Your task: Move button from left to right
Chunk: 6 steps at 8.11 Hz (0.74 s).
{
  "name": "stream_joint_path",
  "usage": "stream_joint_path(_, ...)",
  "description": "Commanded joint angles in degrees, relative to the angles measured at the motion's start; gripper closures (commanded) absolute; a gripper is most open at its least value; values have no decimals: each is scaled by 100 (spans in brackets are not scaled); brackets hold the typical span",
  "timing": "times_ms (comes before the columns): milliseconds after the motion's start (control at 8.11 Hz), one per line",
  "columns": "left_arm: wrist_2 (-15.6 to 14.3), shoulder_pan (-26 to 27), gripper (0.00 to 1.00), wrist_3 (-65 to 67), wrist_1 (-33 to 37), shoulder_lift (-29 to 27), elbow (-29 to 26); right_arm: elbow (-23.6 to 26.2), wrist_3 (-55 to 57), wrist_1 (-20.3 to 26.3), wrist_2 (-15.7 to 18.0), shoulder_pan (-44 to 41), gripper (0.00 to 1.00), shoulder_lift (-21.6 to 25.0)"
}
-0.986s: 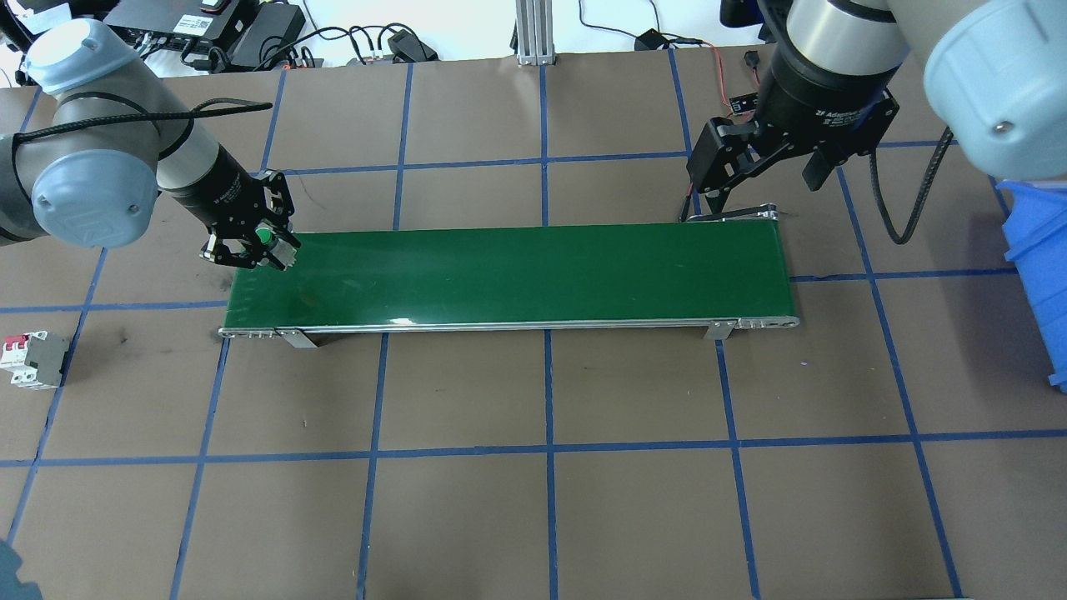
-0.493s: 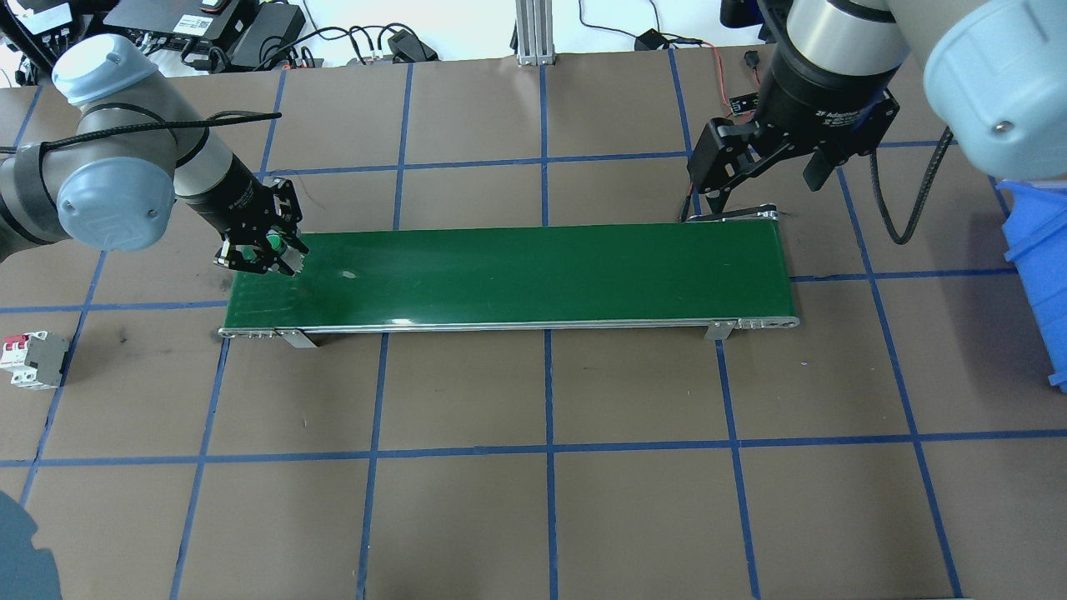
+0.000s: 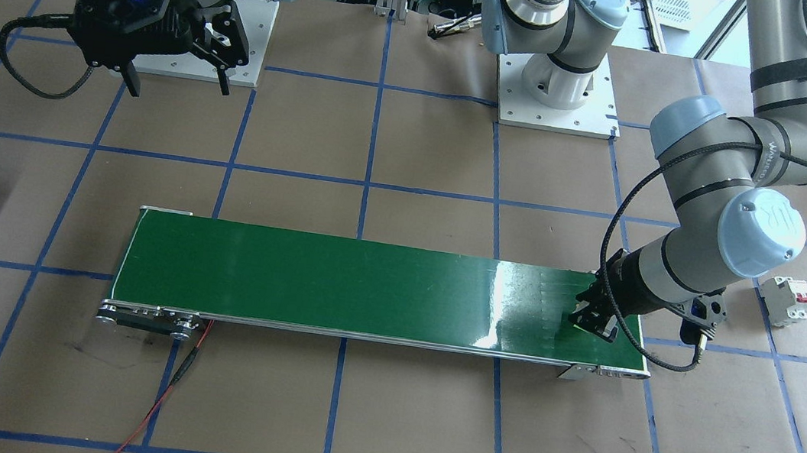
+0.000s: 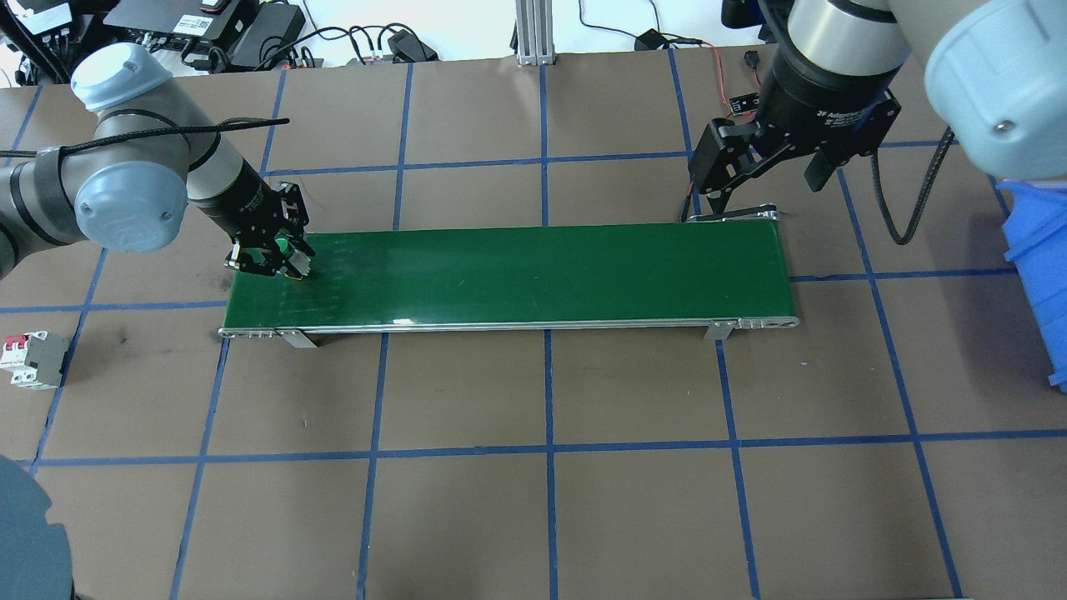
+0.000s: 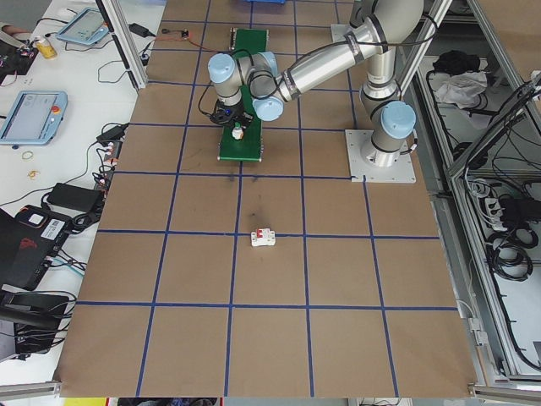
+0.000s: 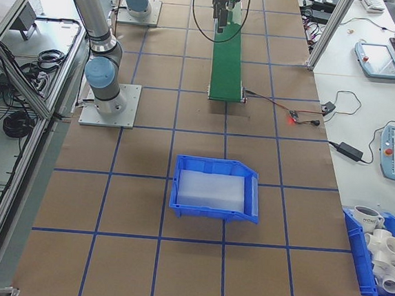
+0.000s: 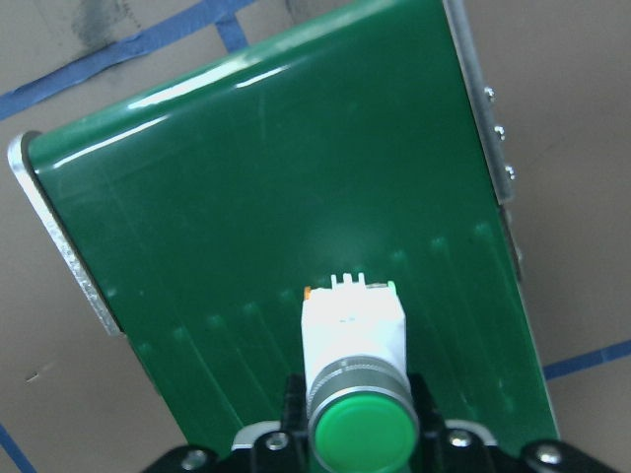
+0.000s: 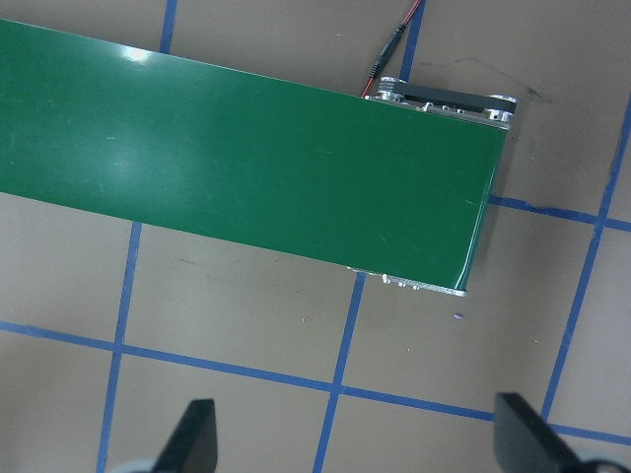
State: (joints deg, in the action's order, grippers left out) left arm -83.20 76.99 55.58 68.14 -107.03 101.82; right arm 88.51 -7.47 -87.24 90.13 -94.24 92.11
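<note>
The button [image 7: 352, 335], a round green cap on a white body, is held by my shut left gripper [image 7: 361, 445] low over the left end of the green belt [image 7: 276, 197]. I cannot tell whether its base touches the belt. From overhead the button [image 4: 284, 247] shows between the fingers of the left gripper [image 4: 279, 258]. The facing view has this left gripper [image 3: 592, 323] at the belt's [image 3: 365, 291] right end. My right gripper [image 4: 765, 185] hangs open and empty behind the belt's [image 4: 542, 271] right end, and its wrist view looks down at the belt [image 8: 246, 158] past the right gripper [image 8: 357, 439].
A white circuit breaker [image 4: 33, 358] with red switches lies on the table left of the belt. A blue bin [image 4: 1038, 275] stands at the right edge. A red wire [image 3: 159, 397] runs from the belt's motor end across the brown table.
My left gripper has lowered the button a little over the belt's left end. The right arm has not moved.
</note>
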Motion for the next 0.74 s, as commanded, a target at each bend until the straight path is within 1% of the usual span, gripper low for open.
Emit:
stream_joint_path(0, -55, 70, 13, -46, -30, -37, -4, 0, 0, 5, 22, 3, 0, 0)
stream_joint_path(123, -4, 184, 0, -12, -38, -46, -4, 0, 0, 5, 22, -6, 0, 0)
stream_joint_path(247, -12, 315, 0, 40, -38, 15, -48, 0, 0, 5, 22, 2, 0, 0)
stream_joint_path(493, -30, 606, 0, 198, 434, 226, -74, 0, 0, 5, 31, 3, 0, 0)
stream_joint_path(616, -64, 668, 0, 138, 445, 279, -153, 0, 0, 5, 31, 3, 0, 0)
